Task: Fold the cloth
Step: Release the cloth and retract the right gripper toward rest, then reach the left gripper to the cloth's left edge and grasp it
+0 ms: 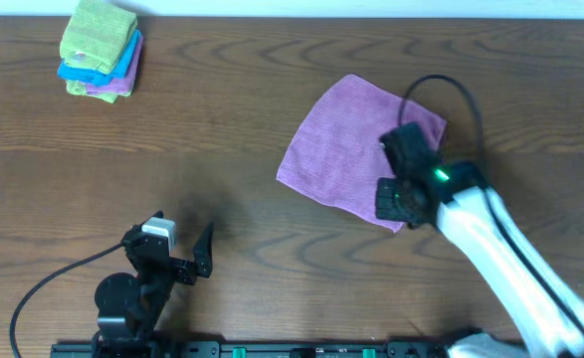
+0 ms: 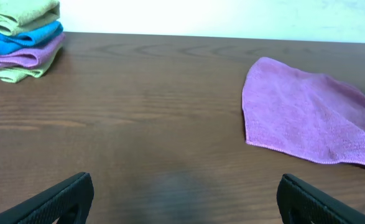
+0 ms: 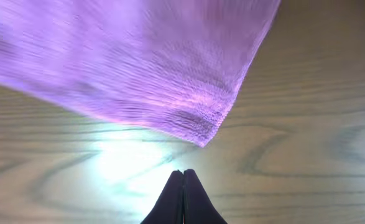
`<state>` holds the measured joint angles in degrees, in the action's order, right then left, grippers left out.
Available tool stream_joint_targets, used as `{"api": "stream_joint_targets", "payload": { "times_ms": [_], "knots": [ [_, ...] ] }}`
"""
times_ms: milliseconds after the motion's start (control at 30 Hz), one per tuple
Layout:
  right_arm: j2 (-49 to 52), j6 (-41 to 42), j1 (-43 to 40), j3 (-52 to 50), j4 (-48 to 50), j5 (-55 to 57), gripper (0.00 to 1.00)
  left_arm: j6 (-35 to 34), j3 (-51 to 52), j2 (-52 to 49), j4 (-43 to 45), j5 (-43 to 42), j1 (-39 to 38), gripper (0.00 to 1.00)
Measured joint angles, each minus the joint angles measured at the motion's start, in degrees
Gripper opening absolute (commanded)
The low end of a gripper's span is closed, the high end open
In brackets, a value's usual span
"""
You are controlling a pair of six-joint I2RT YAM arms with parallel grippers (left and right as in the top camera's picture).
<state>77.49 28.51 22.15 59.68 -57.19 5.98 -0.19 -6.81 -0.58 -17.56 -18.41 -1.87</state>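
The lilac cloth lies flat and unfolded on the wooden table, right of centre. It also shows in the left wrist view and the right wrist view. My right gripper is at the cloth's near right corner. In the right wrist view its fingers are shut with nothing between them, just short of that corner, well above the bare table. My left gripper is open and empty near the front edge, far left of the cloth; its fingers are spread wide.
A stack of folded cloths, green on top, then blue and purple, sits at the back left corner and shows in the left wrist view. A black cable loops over the cloth's far right corner.
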Motion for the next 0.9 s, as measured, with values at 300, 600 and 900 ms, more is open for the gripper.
{"api": "stream_joint_targets", "payload": {
  "times_ms": [300, 600, 900],
  "knots": [
    [-28.17, -0.22, 5.84, 0.20, -0.85, -8.87, 0.99, 0.00, 0.00, 0.00, -0.02, 0.22, 0.00, 0.95],
    [-42.53, -4.76, 5.86, 0.20, -1.51, -26.03, 0.99, -13.18, 0.13, 0.00, 0.66, -15.93, 0.00, 0.95],
    [-44.78, -10.38, 5.86, 0.20, -5.31, -40.54, 0.99, -31.56, 1.25, 0.00, 12.85, -26.01, 0.00, 0.94]
  ]
}}
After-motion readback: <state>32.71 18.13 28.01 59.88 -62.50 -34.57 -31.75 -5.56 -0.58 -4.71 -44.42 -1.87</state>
